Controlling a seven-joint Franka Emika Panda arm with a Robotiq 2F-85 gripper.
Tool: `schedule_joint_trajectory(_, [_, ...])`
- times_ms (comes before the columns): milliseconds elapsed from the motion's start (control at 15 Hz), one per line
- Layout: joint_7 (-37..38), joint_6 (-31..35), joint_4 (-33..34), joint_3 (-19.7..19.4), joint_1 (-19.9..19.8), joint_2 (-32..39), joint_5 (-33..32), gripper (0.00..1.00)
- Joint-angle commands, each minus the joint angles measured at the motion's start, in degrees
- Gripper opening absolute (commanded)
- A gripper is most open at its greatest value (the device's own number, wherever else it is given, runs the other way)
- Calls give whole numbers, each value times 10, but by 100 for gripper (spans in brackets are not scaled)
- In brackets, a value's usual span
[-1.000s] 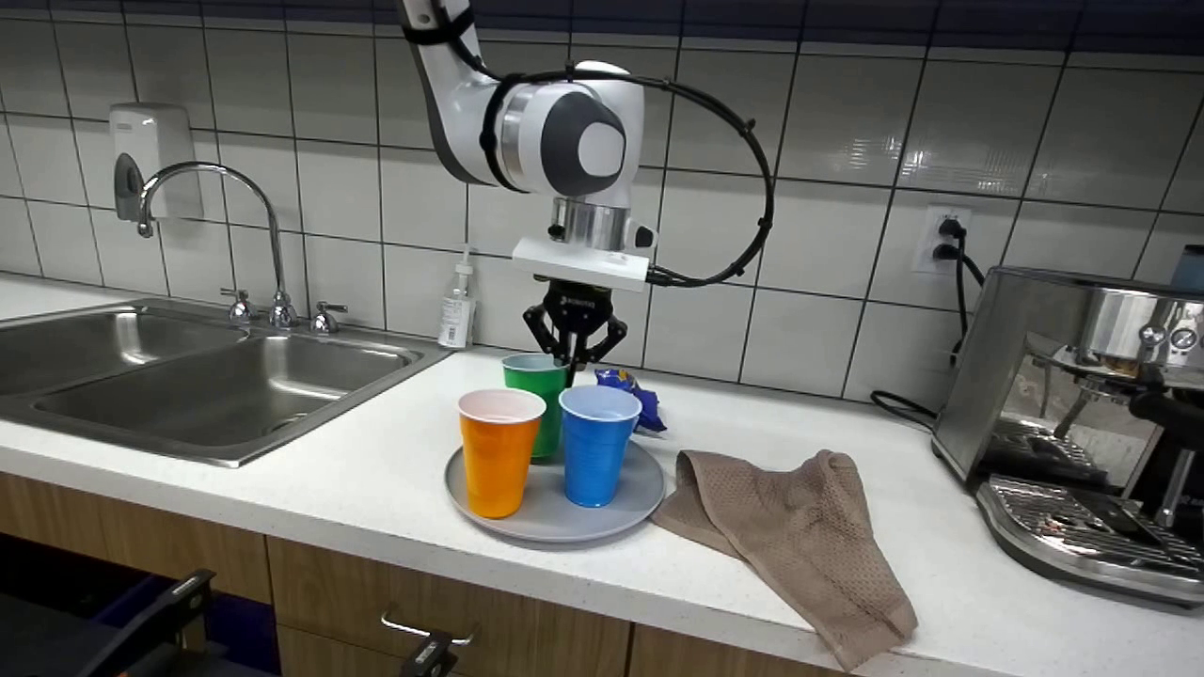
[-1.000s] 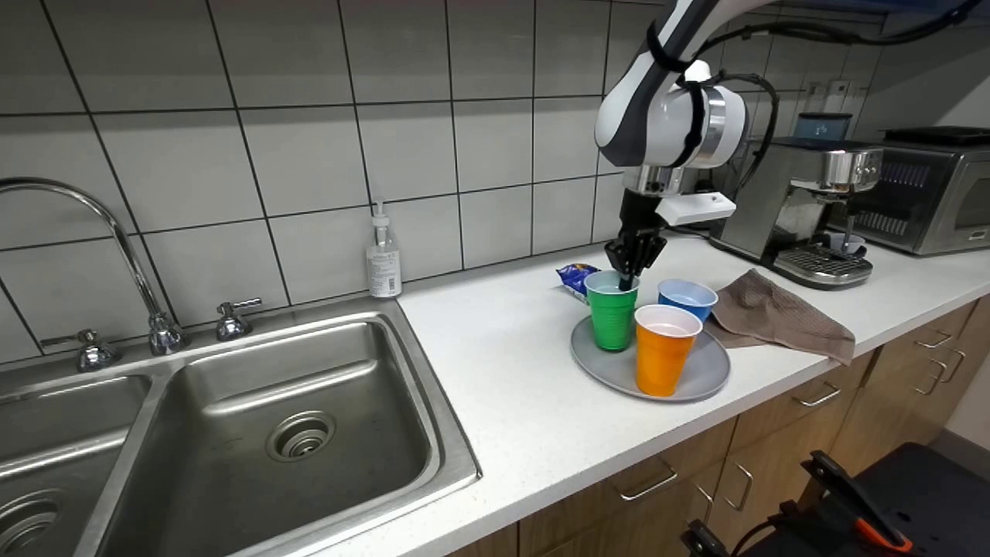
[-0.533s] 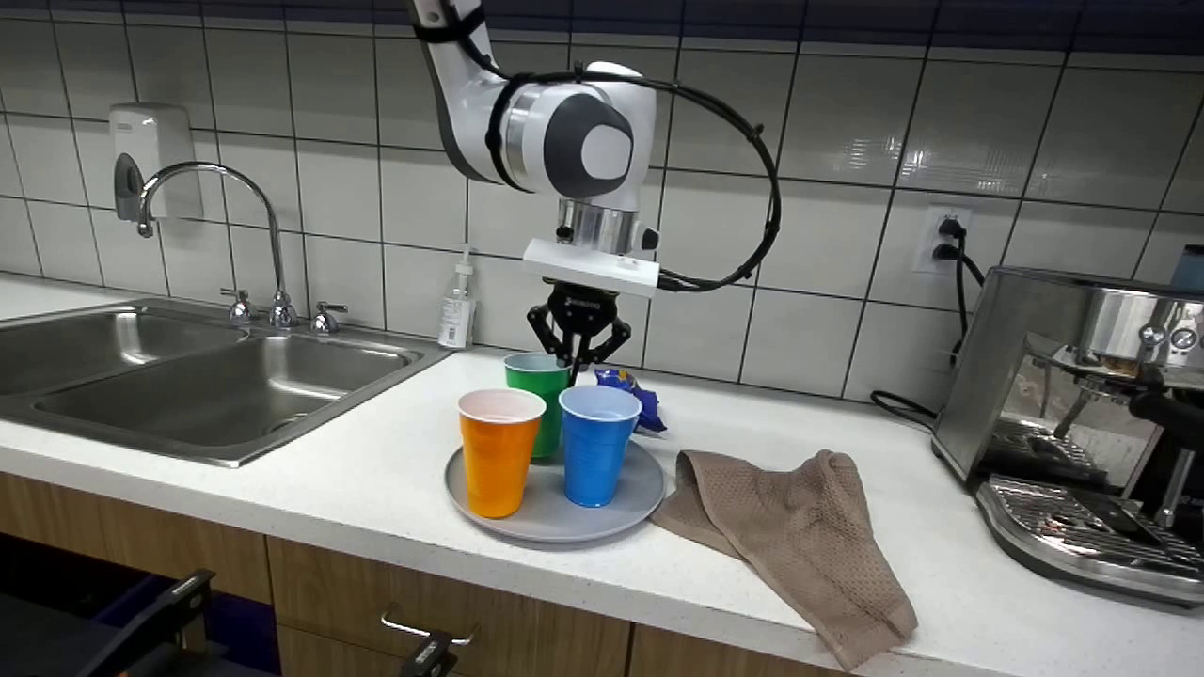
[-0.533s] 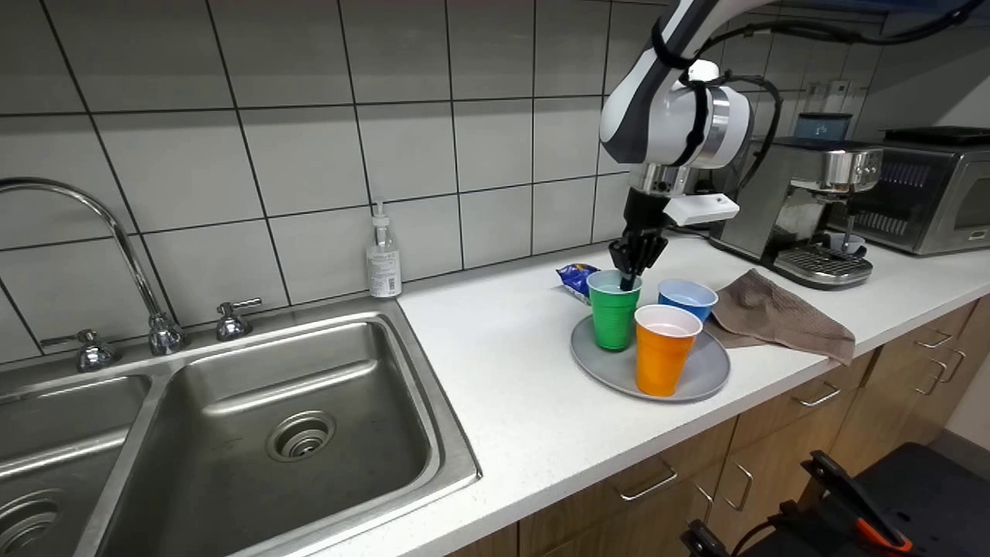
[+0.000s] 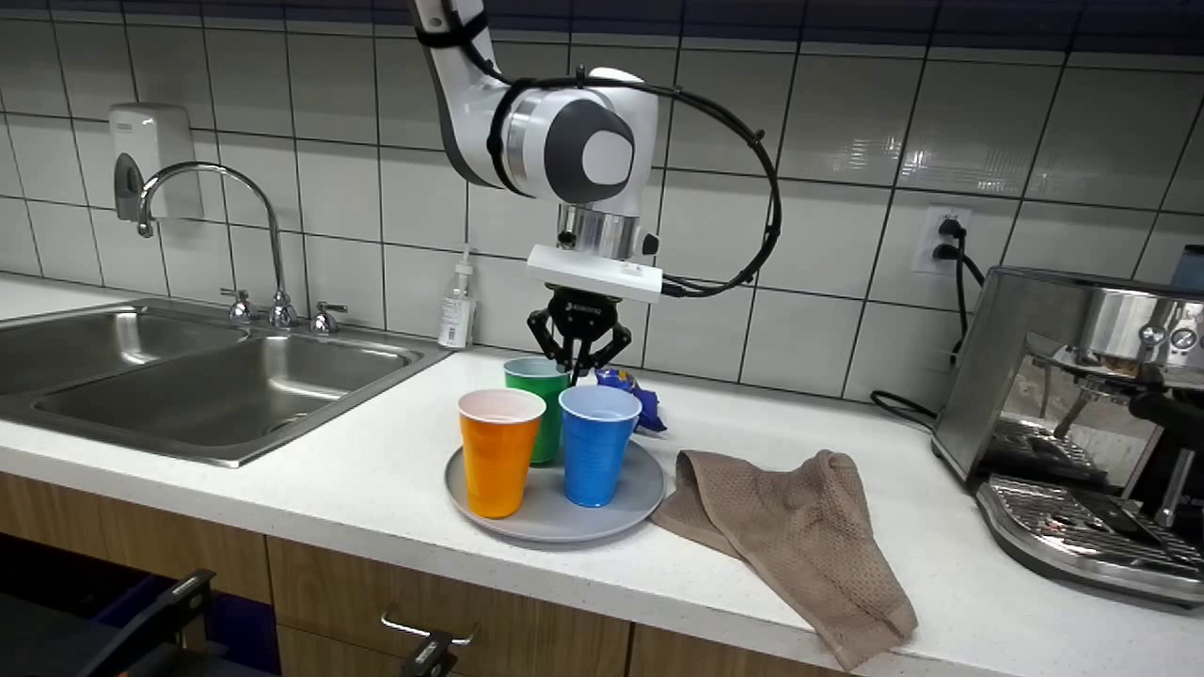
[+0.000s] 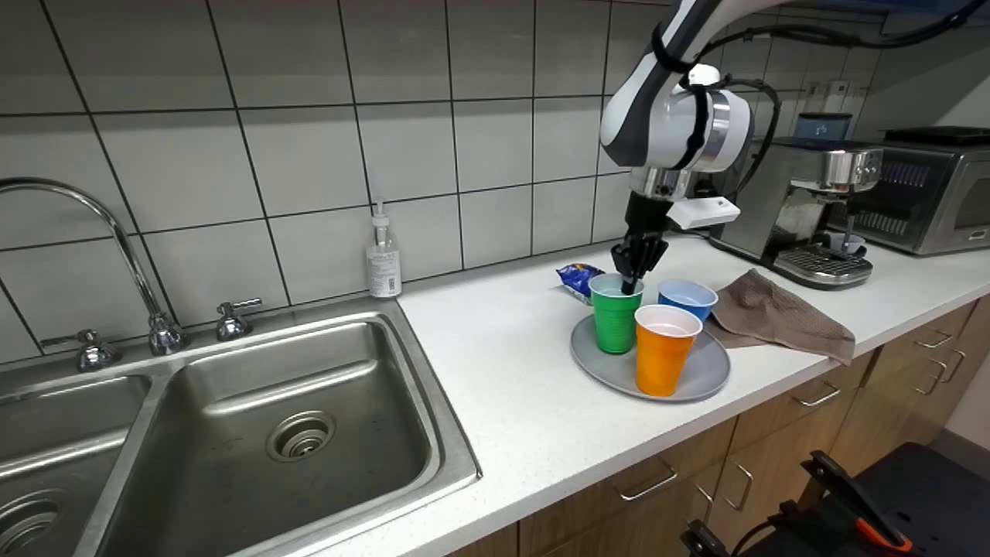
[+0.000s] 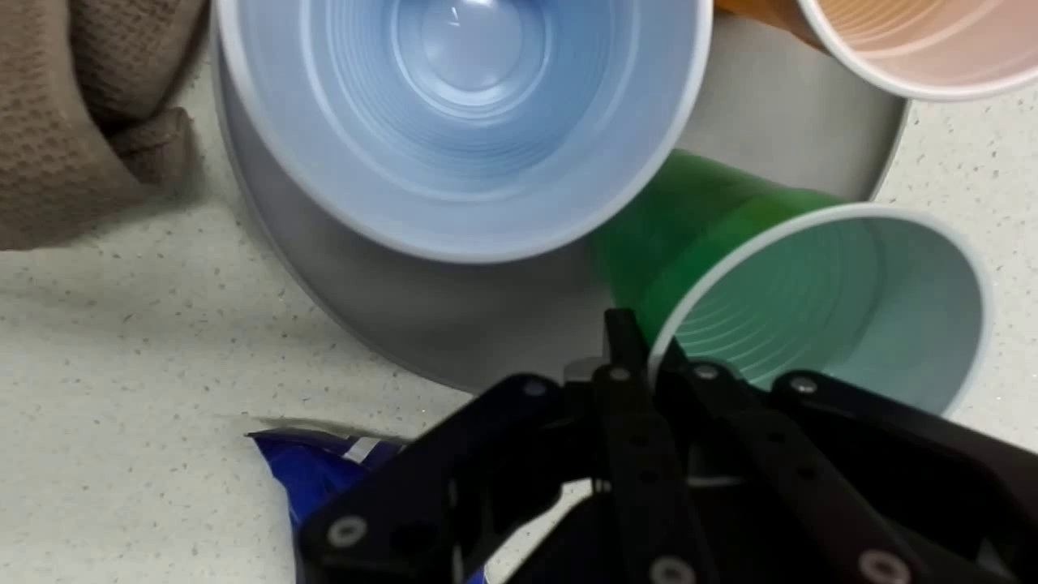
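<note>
Green cup [image 6: 613,325], long axis upright, mouth toward twelve o'clock in an exterior view, at ten o'clock on the gray plate [image 6: 619,377], rim pinched by the end effector [image 6: 629,289], orange cup [image 6: 663,357] crowding at four, blue cup [image 6: 687,297] at three

On white countertop [image 5: 376,451]: clear pump bottle [image 6: 384,263] beside double-basin sink [image 6: 427,394], blue packet [image 5: 647,406], rumpled brown towel [image 5: 790,527], espresso machine [image 6: 785,193].

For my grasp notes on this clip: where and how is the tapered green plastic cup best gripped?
Likely at its thin rim, from above: the tapered green plastic cup opens upward, while the tapered blue plastic cup and tapered orange plastic cup stand close by. The end effector pinches that rim, one finger inside, one outside.
</note>
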Motion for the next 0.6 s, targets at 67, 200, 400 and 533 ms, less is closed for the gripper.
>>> schedule_joint_trajectory(67, [-21, -9, 0, 11, -15, -3, 9, 29])
schedule_joint_trajectory(200, [-24, -9, 0, 12, -16, -2, 10, 35])
schedule_joint_trajectory(400, [-23, -8, 1, 12, -15, -2, 9, 58])
schedule_joint_trajectory(533, [-21, -8, 2, 11, -14, -3, 7, 73])
